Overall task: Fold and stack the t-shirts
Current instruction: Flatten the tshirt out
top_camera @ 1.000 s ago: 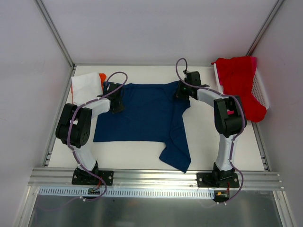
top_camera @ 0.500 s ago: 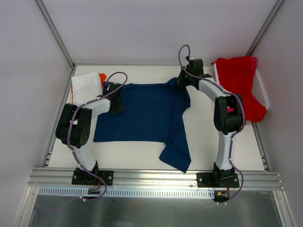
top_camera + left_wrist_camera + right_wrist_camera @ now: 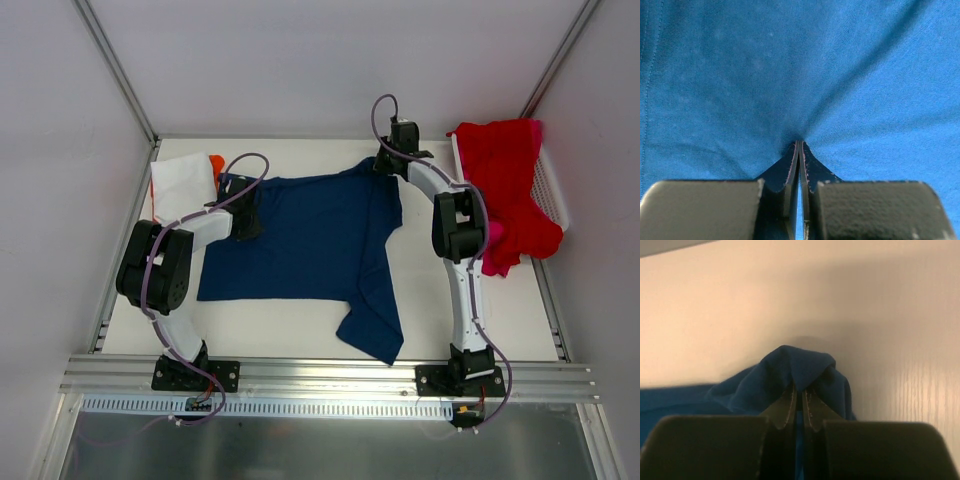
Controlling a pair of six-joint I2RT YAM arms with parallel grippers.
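Observation:
The navy blue t-shirt (image 3: 300, 240) lies spread in the middle of the table, one flap trailing toward the near edge. My left gripper (image 3: 245, 215) is shut on its left part; the left wrist view shows the cloth (image 3: 800, 75) pinched between the jaws, my left gripper (image 3: 800, 145) at the pinch. My right gripper (image 3: 385, 165) is shut on the shirt's far right corner, lifted into a peak (image 3: 800, 367) in the right wrist view, my right gripper (image 3: 800, 390) just below it. A white shirt (image 3: 180, 182) and an orange one (image 3: 215, 161) lie folded at the far left. A red shirt (image 3: 505, 185) with pink cloth (image 3: 495, 235) hangs over the basket.
A white mesh basket (image 3: 552, 190) stands at the right edge under the red shirt. Metal frame posts rise at the far corners, and a rail (image 3: 320, 375) runs along the near edge. White walls enclose the table.
My right gripper has moved toward the far edge, pulling the shirt's far right corner back with it. The right arm has stretched out. The left arm has not moved.

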